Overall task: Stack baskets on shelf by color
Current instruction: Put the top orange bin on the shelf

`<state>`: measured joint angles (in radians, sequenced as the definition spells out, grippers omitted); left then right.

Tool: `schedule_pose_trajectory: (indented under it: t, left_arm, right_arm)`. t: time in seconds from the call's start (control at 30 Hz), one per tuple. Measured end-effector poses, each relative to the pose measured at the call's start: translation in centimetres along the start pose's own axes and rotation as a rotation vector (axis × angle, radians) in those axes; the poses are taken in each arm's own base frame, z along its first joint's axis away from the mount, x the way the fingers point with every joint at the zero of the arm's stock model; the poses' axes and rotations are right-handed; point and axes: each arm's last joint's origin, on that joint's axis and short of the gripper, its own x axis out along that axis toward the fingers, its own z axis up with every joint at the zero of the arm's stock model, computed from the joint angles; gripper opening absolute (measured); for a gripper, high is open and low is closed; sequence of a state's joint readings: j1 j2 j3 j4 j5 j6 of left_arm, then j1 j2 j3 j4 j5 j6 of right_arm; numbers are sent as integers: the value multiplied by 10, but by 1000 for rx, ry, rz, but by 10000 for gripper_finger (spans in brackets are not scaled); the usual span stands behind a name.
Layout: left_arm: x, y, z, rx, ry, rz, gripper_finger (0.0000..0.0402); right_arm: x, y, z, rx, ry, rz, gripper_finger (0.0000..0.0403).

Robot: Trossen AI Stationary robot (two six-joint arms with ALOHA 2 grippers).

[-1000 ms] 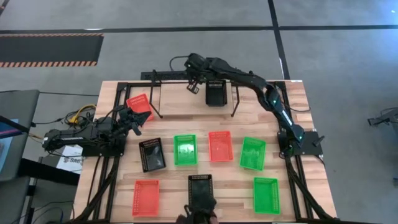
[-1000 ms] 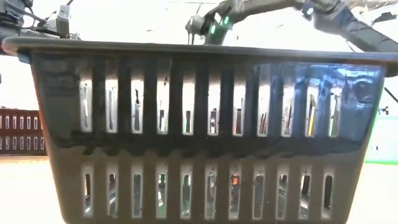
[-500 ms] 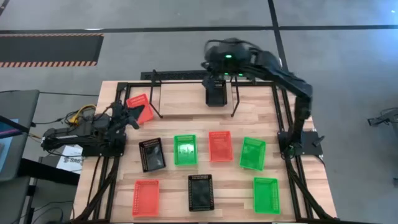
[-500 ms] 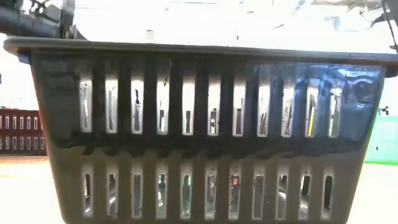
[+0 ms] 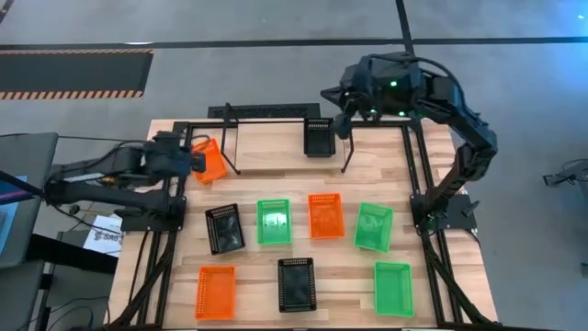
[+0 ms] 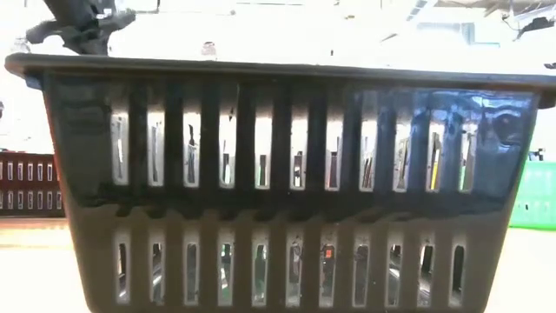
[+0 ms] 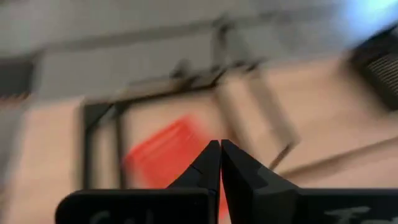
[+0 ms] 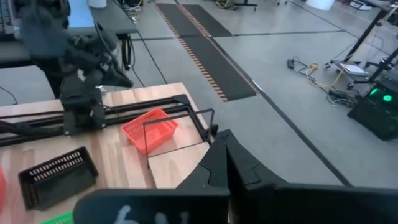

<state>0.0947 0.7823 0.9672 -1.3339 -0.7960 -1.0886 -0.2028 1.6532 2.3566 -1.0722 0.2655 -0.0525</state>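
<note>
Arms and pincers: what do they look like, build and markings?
Both arms are dark, jointed and slim. The right arm shows green indicator lights near its wrist. The right pincer has two black wedge-shaped fingers tapering to a point, with a black crossbar below bearing faint pale lettering. The left pincer has the same black tapered fingers and lettered bar. The left arm is black with cabling near its base.

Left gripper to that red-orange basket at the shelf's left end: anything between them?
Nothing visible. The left gripper, shut, is moving in the air, well above the red-orange basket, which lies just outside the shelf's left bracket.
</note>
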Motion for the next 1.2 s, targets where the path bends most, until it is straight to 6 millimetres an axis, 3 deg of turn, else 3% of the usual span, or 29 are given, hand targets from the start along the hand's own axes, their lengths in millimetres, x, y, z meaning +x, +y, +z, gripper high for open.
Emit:
schedule_pose_trajectory:
  t: [0.1, 0.17, 0.33, 0.5, 0.8, 1.2]
  left_arm:
    - [4, -9, -3, 12, 201, 178, 0]
    - [11, -22, -7, 17, 274, 205, 0]
    - [23, -40, -12, 37, 332, 220, 1]
    - [24, -39, -15, 31, 384, 270, 18]
    - [10, -19, -9, -100, 325, 207, 69]
    - [-11, 16, -4, -225, 276, 72, 129]
  right_arm:
    - [-12, -3, -1, 0, 2, -5, 2]
    - [-19, -6, -1, 1, -3, -16, 2]
    - [-44, -14, -1, -18, -29, -59, 3]
    - [-72, -21, -2, -25, -60, -62, 3]
    - [-103, -30, -5, -52, -94, -67, 4]
    - [-105, -30, -6, -100, -94, -69, 3]
